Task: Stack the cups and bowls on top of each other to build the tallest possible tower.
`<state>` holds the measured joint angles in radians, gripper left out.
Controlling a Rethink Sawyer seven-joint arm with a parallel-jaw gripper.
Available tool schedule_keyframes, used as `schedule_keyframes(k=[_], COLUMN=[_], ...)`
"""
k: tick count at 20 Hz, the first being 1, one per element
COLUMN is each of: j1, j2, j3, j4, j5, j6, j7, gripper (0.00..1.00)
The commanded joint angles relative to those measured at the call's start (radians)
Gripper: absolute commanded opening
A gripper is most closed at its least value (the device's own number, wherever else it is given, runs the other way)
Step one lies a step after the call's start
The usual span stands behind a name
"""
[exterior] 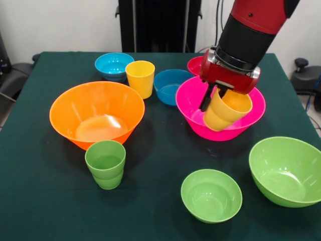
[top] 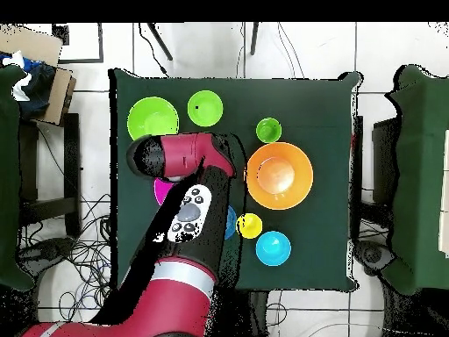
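Claw (exterior: 216, 98): closed on the rim of the orange-yellow cup (exterior: 226, 109), one finger outside, one inside.
Held cup: tilted, mouth up and to the right, above the large pink bowl (exterior: 200, 108).
Behind it: red-pink bowl (exterior: 194, 64) and darker blue bowl (exterior: 170, 86) just beside the pink one.
Further left: yellow cup (exterior: 140, 78), light blue bowl (exterior: 113, 65), large orange bowl (exterior: 97, 113).
Near edge of the surface (exterior: 150, 165): green cup (exterior: 106, 163), small green bowl (exterior: 211, 195), large green bowl (exterior: 285, 170).

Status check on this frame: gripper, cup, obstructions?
Gripper shut on orange-yellow cup, tilted. Cup over large pink bowl. Nothing in the way.
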<state>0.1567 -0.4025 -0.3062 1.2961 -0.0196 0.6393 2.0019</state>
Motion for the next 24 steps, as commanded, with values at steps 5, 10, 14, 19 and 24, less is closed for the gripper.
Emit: schedule_keyframes(k=[5, 10, 14, 19, 24], j1=[0.05, 0.061, 0.06, 0.058, 0.071], j2=[-0.012, -0.053, -0.089, -0.2, -0.312], j3=[0.034, 0.023, 0.013, -0.003, -0.019], j4=[0.021, 0.082, 0.149, 0.24, 0.3], j5=[0.039, 0.05, 0.052, 0.05, 0.042], j6=[-0.002, 0.006, -0.003, 0.075, 0.151], j7=[0.198, 0.19, 0.182, 0.135, 0.096], gripper=[0.0, 0.0, 0.0, 0.0, 0.0])
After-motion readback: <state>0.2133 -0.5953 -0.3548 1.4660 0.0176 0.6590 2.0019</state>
